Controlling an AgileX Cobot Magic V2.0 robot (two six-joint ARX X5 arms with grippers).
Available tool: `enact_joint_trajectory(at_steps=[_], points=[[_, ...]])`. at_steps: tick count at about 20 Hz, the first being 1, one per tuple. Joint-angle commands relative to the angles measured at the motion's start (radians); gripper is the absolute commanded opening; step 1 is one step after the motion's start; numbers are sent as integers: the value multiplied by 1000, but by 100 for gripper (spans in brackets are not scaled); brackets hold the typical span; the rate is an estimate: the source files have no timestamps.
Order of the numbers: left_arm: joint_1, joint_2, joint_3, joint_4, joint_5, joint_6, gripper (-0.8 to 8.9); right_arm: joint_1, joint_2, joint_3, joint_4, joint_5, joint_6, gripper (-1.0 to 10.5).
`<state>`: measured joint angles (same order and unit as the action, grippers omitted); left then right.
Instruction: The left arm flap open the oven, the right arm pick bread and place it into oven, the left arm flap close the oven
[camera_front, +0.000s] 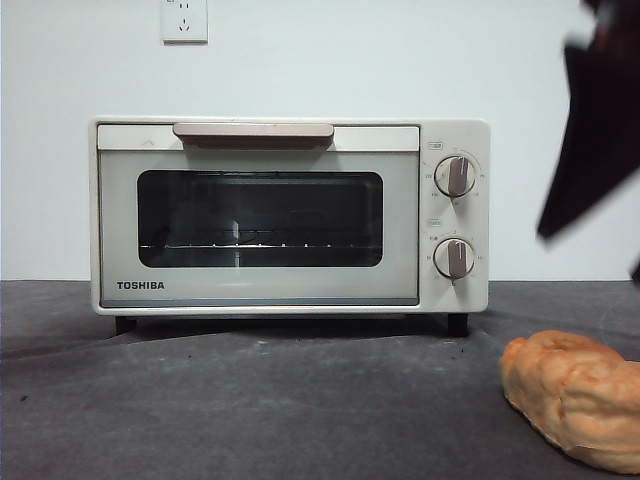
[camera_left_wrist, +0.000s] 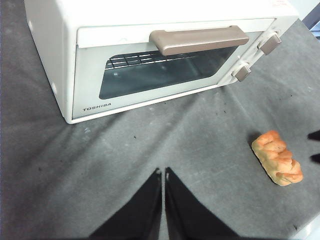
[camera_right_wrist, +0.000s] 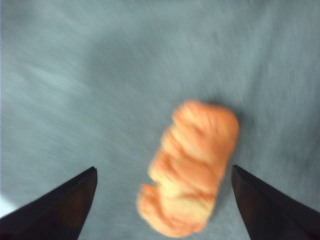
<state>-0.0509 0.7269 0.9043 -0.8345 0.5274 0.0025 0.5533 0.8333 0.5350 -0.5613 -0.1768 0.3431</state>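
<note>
One bread (camera_right_wrist: 192, 167) lengthwise between spread right fingers (camera_right_wrist: 75, 200), untouched.

The left gripper (camera_left_wrist: 163, 172) shows at the lower centre of its wrist frame as two flat black jaws, each a long tapering wedge with a straight inner edge and a pointed tip; the surfaces are matte and plain. The right gripper (camera_right_wrist: 163, 170) shows as two black triangular jaws at the lower left and lower right corners of its frame, blurred, with a faint brownish sheen. At the upper right of the front frame an arm (camera_front: 600, 120) appears as a dark, angular, flat-edged shape.
</note>
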Motion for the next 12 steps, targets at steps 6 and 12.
enact_joint_trajectory(at_steps=[6,12], points=[[-2,5,23,9,5,12,16,141,178,-51,160,194,95,429],[-2,5,23,-3,5,12,16,156,315,-51,251,257,98,428]])
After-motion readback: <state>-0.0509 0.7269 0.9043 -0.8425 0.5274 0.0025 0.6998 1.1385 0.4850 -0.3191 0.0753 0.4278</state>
